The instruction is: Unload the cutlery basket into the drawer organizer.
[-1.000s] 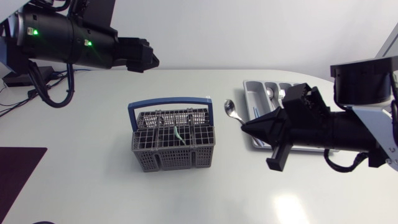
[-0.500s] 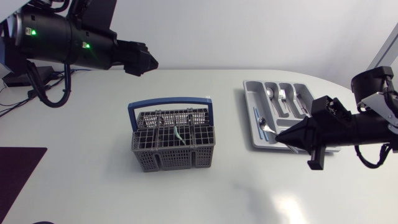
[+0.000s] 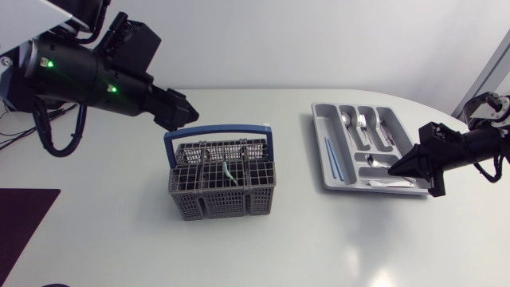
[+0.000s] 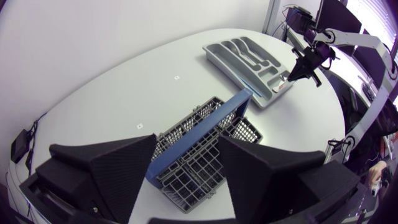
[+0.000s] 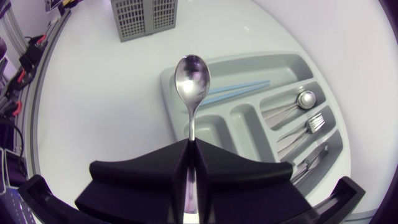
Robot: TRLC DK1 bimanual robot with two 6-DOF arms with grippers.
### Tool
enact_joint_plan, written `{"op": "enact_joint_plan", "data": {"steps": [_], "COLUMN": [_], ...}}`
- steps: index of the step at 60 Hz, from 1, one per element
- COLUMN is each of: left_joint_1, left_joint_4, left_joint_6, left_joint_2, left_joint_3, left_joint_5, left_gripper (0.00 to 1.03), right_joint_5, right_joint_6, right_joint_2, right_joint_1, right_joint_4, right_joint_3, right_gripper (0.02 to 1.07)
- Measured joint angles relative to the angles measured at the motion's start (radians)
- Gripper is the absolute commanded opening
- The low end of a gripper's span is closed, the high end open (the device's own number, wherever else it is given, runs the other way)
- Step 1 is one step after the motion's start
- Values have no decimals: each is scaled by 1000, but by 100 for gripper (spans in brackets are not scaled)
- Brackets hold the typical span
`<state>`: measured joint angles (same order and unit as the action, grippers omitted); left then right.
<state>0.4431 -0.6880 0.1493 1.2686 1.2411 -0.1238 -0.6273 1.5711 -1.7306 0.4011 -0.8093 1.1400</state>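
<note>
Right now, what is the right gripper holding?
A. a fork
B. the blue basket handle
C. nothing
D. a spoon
D: in the right wrist view, the right gripper is shut on the handle of a spoon, whose bowl sticks out ahead of the fingers by the drawer organizer.

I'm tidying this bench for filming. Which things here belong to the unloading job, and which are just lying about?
Job: cutlery basket, drawer organizer, spoon in right gripper, greenish utensil in basket.
Lying about: small black box with cable near the table edge.
</note>
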Motion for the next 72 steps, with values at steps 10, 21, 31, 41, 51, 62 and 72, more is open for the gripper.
{"op": "enact_joint_plan", "data": {"steps": [10,21,31,41,51,62,72], "left_joint_1": [16,44,72,89,90,110,119], "left_joint_4": [-47,-69,-71,-71,-83,-97,-95], "left_joint_6": [21,35,35,35,35,61,142], "left_joint_2": [-10,-27,-27,-27,-31,-65,-109], "left_joint_3": [-17,-39,-42,-42,-42,-48,-89], "left_joint_5": [-8,-9,-11,-11,-10,-10,-29], "left_gripper": [83,83,83,83,83,83,86], "right_joint_5": [80,156,208,201,124,-3,-73], "right_joint_6": [97,158,185,179,133,23,-74], "right_joint_2": [-106,-155,-170,-168,-85,105,237], "right_joint_1": [18,20,9,1,1,-5,-55], "right_joint_4": [1,37,157,209,193,142,132], "right_joint_3": [76,109,76,42,19,19,-35], "right_gripper": [7,7,36,69,91,97,97]}}
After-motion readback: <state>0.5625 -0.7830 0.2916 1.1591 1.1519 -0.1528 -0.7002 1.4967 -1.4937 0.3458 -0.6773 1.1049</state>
